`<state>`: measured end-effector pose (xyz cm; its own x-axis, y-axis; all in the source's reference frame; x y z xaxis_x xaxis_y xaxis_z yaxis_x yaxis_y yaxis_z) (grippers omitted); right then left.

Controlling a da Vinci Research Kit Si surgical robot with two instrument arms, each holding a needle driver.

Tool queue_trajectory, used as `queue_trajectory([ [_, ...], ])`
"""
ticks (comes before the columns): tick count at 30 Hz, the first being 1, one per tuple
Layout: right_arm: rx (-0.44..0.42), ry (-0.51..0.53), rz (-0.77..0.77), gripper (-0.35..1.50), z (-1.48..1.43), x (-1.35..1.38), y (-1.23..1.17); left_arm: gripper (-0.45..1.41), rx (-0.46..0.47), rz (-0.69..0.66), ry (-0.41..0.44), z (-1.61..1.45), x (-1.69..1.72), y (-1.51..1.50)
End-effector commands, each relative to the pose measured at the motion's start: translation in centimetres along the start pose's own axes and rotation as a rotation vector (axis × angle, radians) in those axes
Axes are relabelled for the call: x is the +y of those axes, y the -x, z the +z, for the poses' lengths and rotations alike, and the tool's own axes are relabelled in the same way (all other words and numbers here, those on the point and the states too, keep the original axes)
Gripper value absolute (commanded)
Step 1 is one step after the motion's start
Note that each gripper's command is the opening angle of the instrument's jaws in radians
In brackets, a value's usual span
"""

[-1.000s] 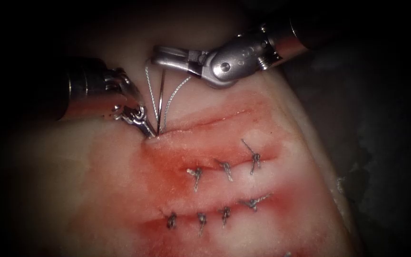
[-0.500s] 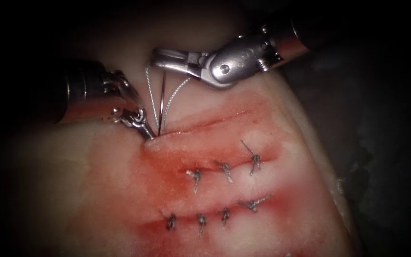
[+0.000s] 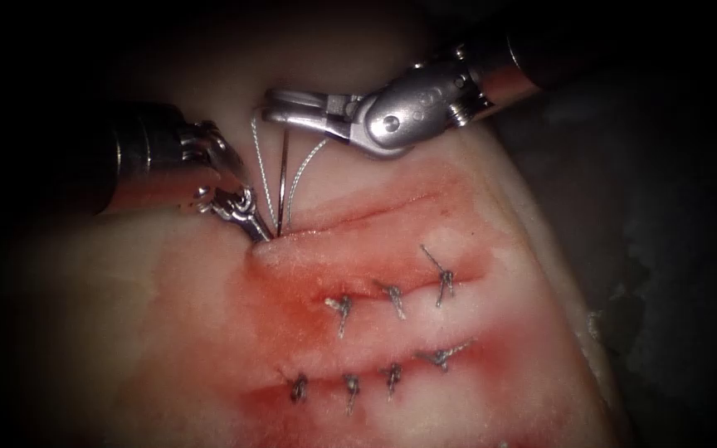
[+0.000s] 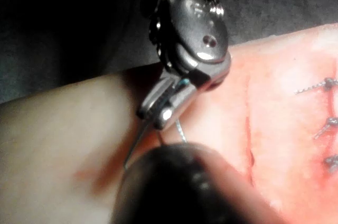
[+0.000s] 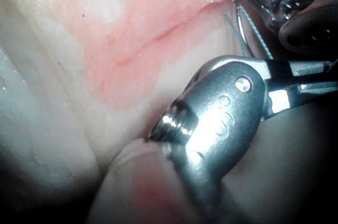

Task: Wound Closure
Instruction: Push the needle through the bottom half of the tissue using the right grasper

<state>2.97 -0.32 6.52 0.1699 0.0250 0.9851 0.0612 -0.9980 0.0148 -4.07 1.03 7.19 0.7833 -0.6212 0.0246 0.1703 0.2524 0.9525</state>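
Two lower cuts on the tissue (image 3: 168, 332) carry knotted stitches (image 3: 392, 299); at the unstitched upper cut (image 3: 358, 217), the right tool (image 3: 271, 106) pinches the needle (image 3: 281, 178) with thread (image 3: 296, 187), while the left tool (image 3: 260, 235) has its jaws pressed together at the cut's left end.

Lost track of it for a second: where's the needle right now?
In the endoscope view the needle stands upright at the left end of the cut, held near its upper end by the right pincer, its lower end at the tissue beside the left pincer.

Needle (image 3: 282, 178): thin, curved, steel; stood near upright, top end in right gripper (image 3: 269, 106), lower end at cut's left end, tip hidden.
Thread (image 3: 299, 178): grey, braided; two strands beside needle, down to cut.
Tissue (image 3: 209, 357): pale, red-stained; open cut (image 3: 358, 217).
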Motion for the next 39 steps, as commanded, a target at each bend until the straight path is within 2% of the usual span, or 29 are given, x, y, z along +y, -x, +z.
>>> queue_trajectory([
  [1,-0.003,-0.006,0.019,-0.35,0.07,0.02,-0.06,-0.45,-0.002,0.004,0.003,0.0,0.05,0.09],
  [11,-0.039,-0.032,0.054,-0.35,0.09,0.0,-0.02,-0.45,-0.001,0.005,0.004,0.01,0.07,0.09],
  [23,-0.039,-0.03,0.13,-0.35,0.08,0.01,-0.03,-0.45,-0.001,0.006,0.003,0.0,0.06,0.08],
  [39,-0.032,-0.029,0.15,-0.35,0.09,0.02,-0.05,-0.45,0.0,0.006,0.002,0.0,0.06,0.07],
])
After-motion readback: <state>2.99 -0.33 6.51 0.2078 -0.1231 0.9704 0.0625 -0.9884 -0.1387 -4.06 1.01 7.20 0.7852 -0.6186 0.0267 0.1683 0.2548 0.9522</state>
